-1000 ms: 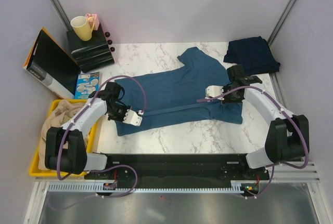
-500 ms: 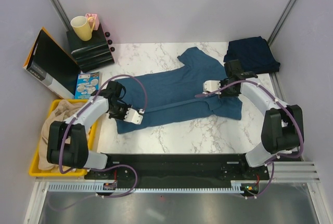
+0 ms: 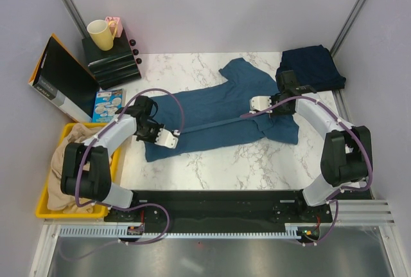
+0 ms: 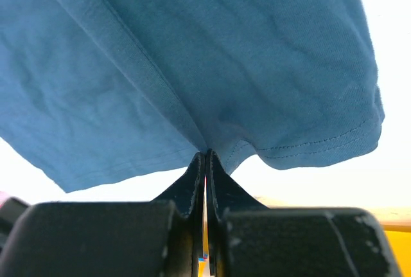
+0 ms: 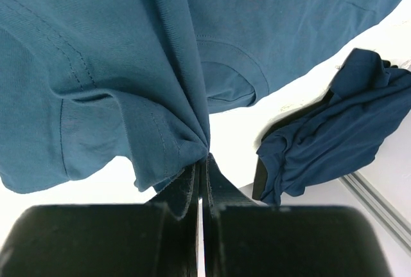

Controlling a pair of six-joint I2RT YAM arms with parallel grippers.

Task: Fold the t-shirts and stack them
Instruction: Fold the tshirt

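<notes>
Shows the steel-blue t-shirt [image 3: 212, 107] stretched lengthwise across the middle of the marble desk [image 3: 212, 161], with one lobe of cloth reaching toward the far edge. Shows the left gripper [image 3: 172, 137] clenched on the cloth at the end nearer the left edge, and the right gripper [image 3: 255, 103] clenched on it toward the right edge, with a taut ridge of fabric running straight between the two. Confirms both grasps in the wrist views: left fingers [image 4: 192, 184] pressed together on a pinch of blue cloth beside a stitched edge; right fingers [image 5: 189, 184] likewise closed on gathered, seamed fabric. Places the navy t-shirt [image 3: 311, 66] in a flat, roughly rectangular pile at the far right corner, close beside the blue shirt, with a strip of bare desk between them in the right wrist view. Places a yellow bin [image 3: 48, 193] holding beige cloth [image 3: 77, 139] off the left edge toward the near left corner. Places a black box [image 3: 61, 78], a booklet [image 3: 107, 105] and a black stack [image 3: 112, 62] bearing a yellow mug [image 3: 99, 34] around the far left corner.
</notes>
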